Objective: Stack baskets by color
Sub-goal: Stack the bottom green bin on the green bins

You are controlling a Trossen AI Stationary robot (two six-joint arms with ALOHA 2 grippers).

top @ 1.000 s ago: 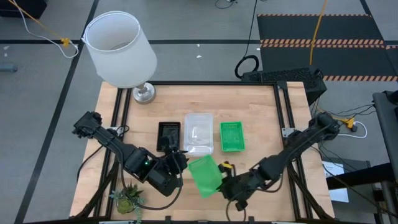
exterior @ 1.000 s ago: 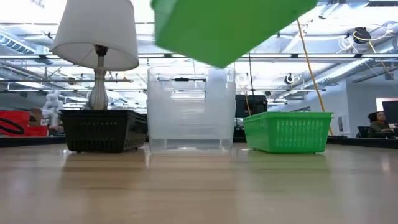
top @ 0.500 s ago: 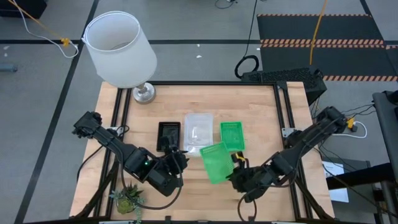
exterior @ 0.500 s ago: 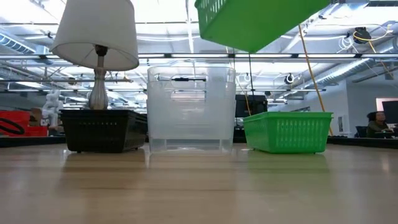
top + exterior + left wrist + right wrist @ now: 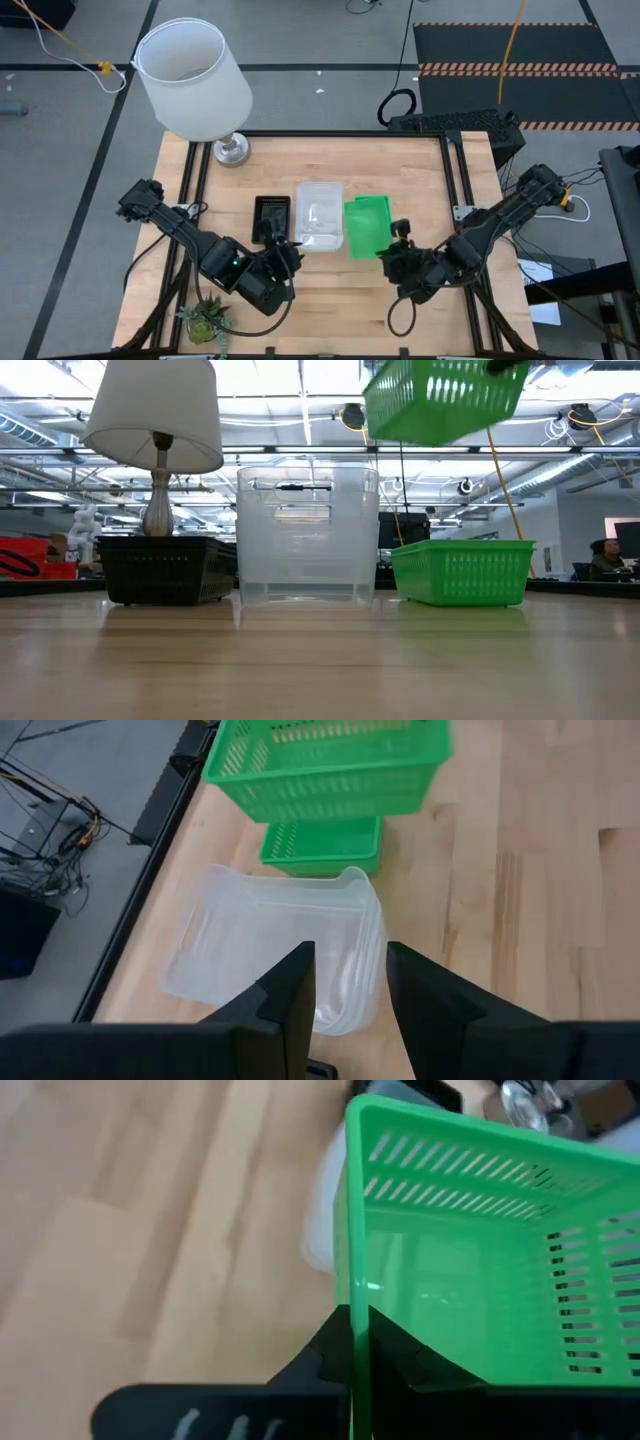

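A: Start at the near edge. What's each arm doing?

B: The left gripper [image 5: 283, 257] is raised at the near left, fingers [image 5: 290, 1000] partly apart with nothing between them, aimed at the clear baskets. It looks like it is waiting. A small plant [image 5: 207, 320] stands at the near-left corner.

A: And the right one?

B: The right gripper [image 5: 398, 245] is to the right of centre, pinched tight on the wall of a green basket [image 5: 443, 400]. That carried basket hangs in the air, tilted, above the row on the table.

A: What's in the row?

B: Left to right in the low view: the black baskets [image 5: 165, 570], the clear baskets [image 5: 307, 535] nested tall, and the green basket on the table [image 5: 462, 572]. From above, the carried one covers most of that green one.

A: So which step is this?

B: I'd say the green stack is being built: the carried basket is over its target but not yet in it.

A: What does the next move need?

B: Levelling the basket, squaring its rim with the one below, then lowering until it seats before letting go. A tilted drop could catch on the rim.

A: Farther back?

B: A white lamp [image 5: 193, 80] at the far left corner.
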